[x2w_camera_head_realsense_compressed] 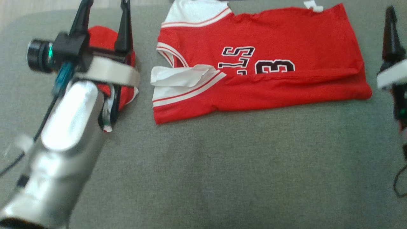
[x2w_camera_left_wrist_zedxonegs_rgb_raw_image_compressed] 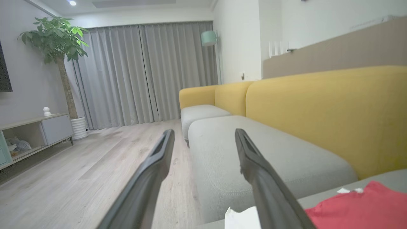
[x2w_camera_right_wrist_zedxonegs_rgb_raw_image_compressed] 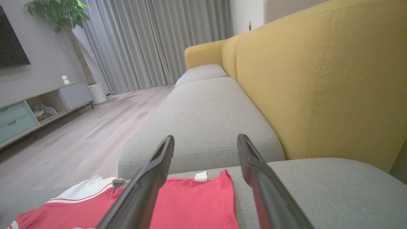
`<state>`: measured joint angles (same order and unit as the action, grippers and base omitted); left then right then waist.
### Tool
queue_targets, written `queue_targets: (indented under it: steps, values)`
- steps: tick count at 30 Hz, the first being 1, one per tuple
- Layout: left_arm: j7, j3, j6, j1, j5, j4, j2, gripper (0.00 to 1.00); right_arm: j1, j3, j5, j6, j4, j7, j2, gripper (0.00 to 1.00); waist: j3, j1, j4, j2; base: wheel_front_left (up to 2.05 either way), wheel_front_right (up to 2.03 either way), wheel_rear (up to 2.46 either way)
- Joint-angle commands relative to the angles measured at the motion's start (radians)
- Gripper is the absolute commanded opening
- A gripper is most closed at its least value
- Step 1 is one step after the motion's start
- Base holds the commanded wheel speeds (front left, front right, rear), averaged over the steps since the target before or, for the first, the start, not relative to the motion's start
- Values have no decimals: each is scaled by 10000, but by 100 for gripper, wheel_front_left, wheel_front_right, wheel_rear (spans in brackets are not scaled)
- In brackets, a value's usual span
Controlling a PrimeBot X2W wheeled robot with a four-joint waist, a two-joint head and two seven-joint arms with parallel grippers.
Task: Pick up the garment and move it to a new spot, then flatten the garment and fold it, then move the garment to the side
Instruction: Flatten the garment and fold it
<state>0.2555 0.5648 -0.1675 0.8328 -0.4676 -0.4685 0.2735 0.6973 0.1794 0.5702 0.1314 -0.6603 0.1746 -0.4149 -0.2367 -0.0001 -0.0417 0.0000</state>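
The garment [x2w_camera_head_realsense_compressed: 270,38] is a red jersey with white sleeves and black-and-white lettering. It lies folded into a long band on the grey cushion [x2w_camera_head_realsense_compressed: 222,165], at the upper middle of the head view. My left gripper [x2w_camera_head_realsense_compressed: 105,12] hovers to its left, open, with nothing between its fingers. My right gripper [x2w_camera_head_realsense_compressed: 397,28] stands just off the jersey's right end. In the right wrist view the right gripper [x2w_camera_right_wrist_zedxonegs_rgb_raw_image_compressed: 206,138] is open and empty above the jersey [x2w_camera_right_wrist_zedxonegs_rgb_raw_image_compressed: 197,203]. The left wrist view has the left gripper [x2w_camera_left_wrist_zedxonegs_rgb_raw_image_compressed: 204,133] open, with the jersey's edge [x2w_camera_left_wrist_zedxonegs_rgb_raw_image_compressed: 359,206] at its lower right.
A second red cloth [x2w_camera_head_realsense_compressed: 101,41] lies partly hidden behind my left wrist. A yellow sofa back [x2w_camera_right_wrist_zedxonegs_rgb_raw_image_compressed: 318,79] rises along the far side of the grey seats. Beyond the seats are wooden floor [x2w_camera_left_wrist_zedxonegs_rgb_raw_image_compressed: 79,175], a low cabinet [x2w_camera_left_wrist_zedxonegs_rgb_raw_image_compressed: 38,133], a potted tree [x2w_camera_left_wrist_zedxonegs_rgb_raw_image_compressed: 60,47] and grey curtains.
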Motion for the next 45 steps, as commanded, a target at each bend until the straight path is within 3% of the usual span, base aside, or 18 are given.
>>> queue_targets:
  steps: [1, 8, 17, 20, 28, 33, 38, 45]
  values:
    - [56, -595, -110, -58, 65, 644, 251, 100, -289, -49, -212, -7, 446, 282, 62, 100, 231, 1, -25, 0, 0, 0, 0]
    - [60, -1683, -537, -2602, 1009, 2658, -166, 100, -2262, -1139, -1644, -7, 2017, 815, 1198, 100, 749, 1, 117, 0, 0, 0, 0]
    - [61, -2263, -371, -5058, 1708, 2597, -891, 100, -4688, -2376, -2794, -7, 3916, 866, 3005, 100, 1017, 1, 249, 0, 0, 0, 0]
    - [62, -2464, -217, -5452, 1851, 2462, -1110, 100, -5073, -2601, -2915, -7, 4276, 868, 3333, 100, 1012, 1, 296, 0, 0, 0, 0]
    - [57, -2631, 334, -5106, 2227, 1273, -1369, 100, -5102, -2474, -3167, -7, 4741, 863, 3586, 100, 630, 1, 453, 0, 0, 0, 0]
    - [-493, -2494, 535, -4444, 2185, 93, -1372, 100, -5011, -2387, -3178, -7, 4834, 843, 3618, 100, 266, 1, 572, 0, 0, 0, 0]
    - [-1403, -2142, 1128, -3822, 2032, -1167, -1424, 100, -4867, -2310, -3169, -7, 4845, 846, 3637, 100, -157, 1, 758, 0, 0, 0, 0]
    - [-1851, -1987, 1237, -3324, 1961, -2283, -1488, 100, -4696, -2235, -3005, -7, 4777, 858, 3643, 100, -417, 1, 996, 0, 0, 0, 0]
